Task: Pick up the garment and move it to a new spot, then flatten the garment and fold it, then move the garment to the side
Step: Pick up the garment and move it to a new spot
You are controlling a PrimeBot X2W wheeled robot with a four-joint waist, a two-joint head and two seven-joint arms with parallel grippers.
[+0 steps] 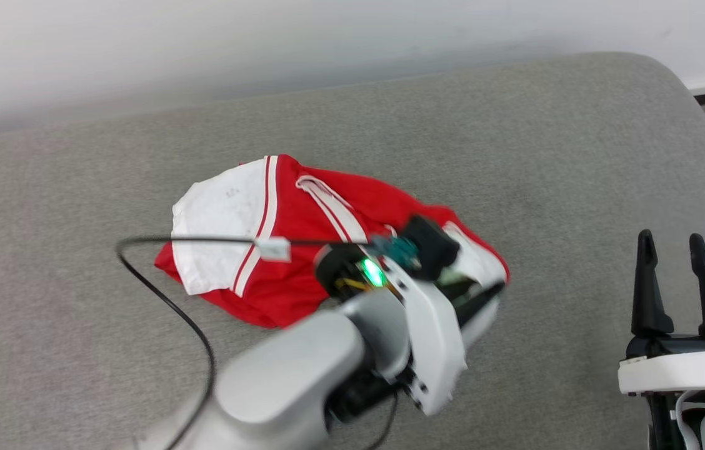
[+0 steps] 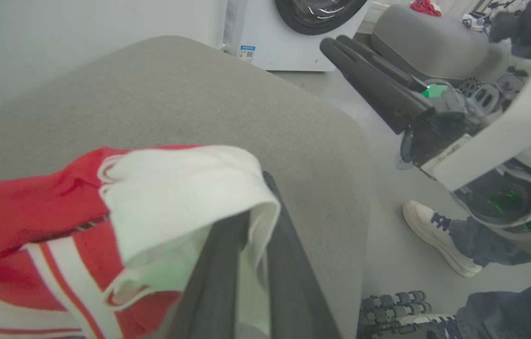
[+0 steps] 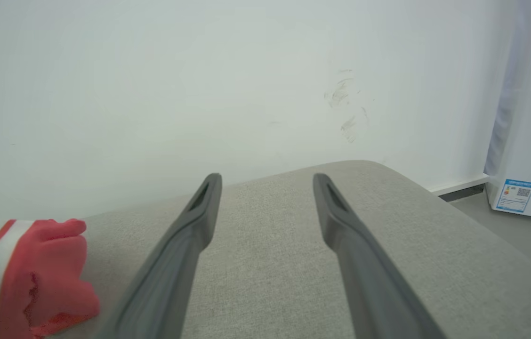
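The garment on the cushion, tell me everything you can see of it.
The garment is a red jersey T-shirt with white sleeves and red-white stripe trim, seemingly soft knit. It lies crumpled on the gray cushion. The left end effector is shut on one white sleeve, which drapes over it.

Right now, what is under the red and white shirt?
The shirt lies crumpled on the grey cushion. Its white sleeve drapes over the left fingers, which pinch it, and partly covers them. Anything else beneath the cloth is hidden.
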